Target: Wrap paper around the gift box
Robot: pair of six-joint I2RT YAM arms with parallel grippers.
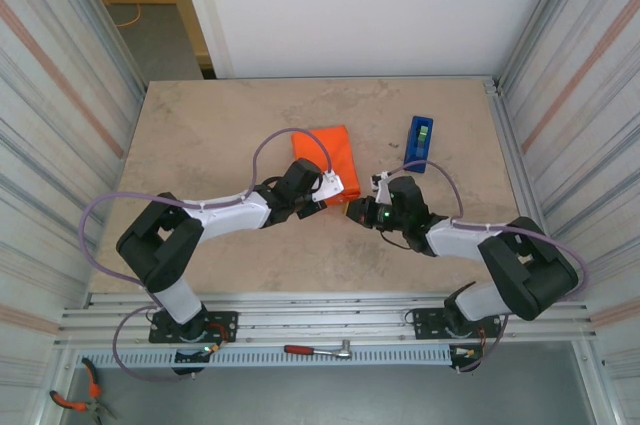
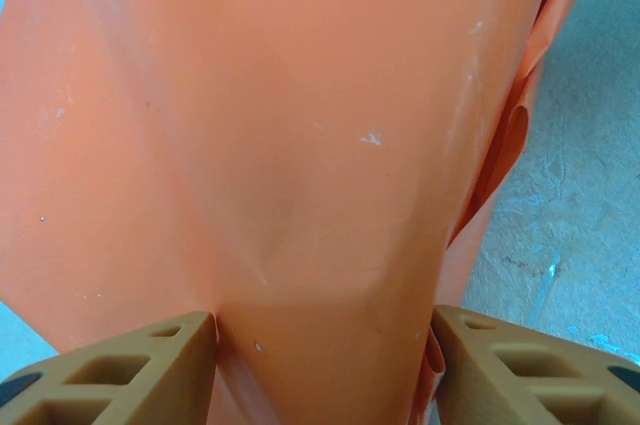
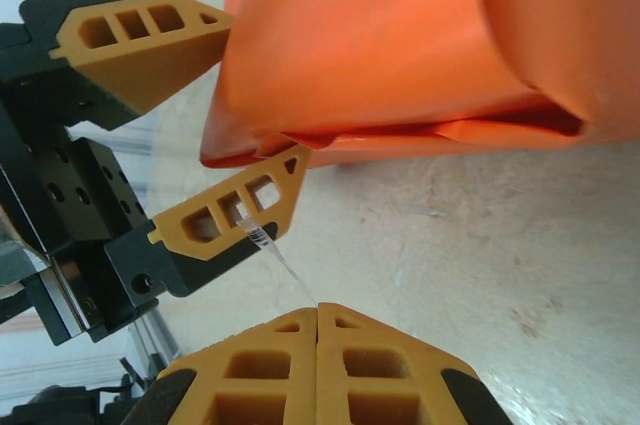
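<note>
Two grippers are seen tip to tip just below the centre of the top view, over a beige table (image 1: 200,145).

- The paper (image 1: 326,157), bright orange and plain, is folded into a narrow bundle just above the centre of the frame. It is angled from upper left to lower right.
- The bundle's lower end is held by the left gripper (image 1: 337,188). In the left wrist view the jaws stand partly apart with the paper clamped between them. One finger (image 2: 130,375) is seen at the bottom left and the other at the bottom right, and the sheet is creased and drawn in where it passes between them. The bare table is visible along the right edge of that frame.
- The right gripper (image 1: 358,209) is placed just to the lower right of the left one. In its own wrist view the jaws are pressed flat together at the bottom centre.
- A thin clear strip (image 3: 280,260) is stretched from the seam between those closed tips up to the left gripper's lower finger. It appears to be pinched at the seam.
- A blue tape dispenser (image 1: 420,142) is stood upright to the right of the paper, apart from it.
- A ratchet tool (image 1: 318,350) is laid on the rail at the bottom centre, and red-handled pliers (image 1: 75,400) at the lower left.
</note>
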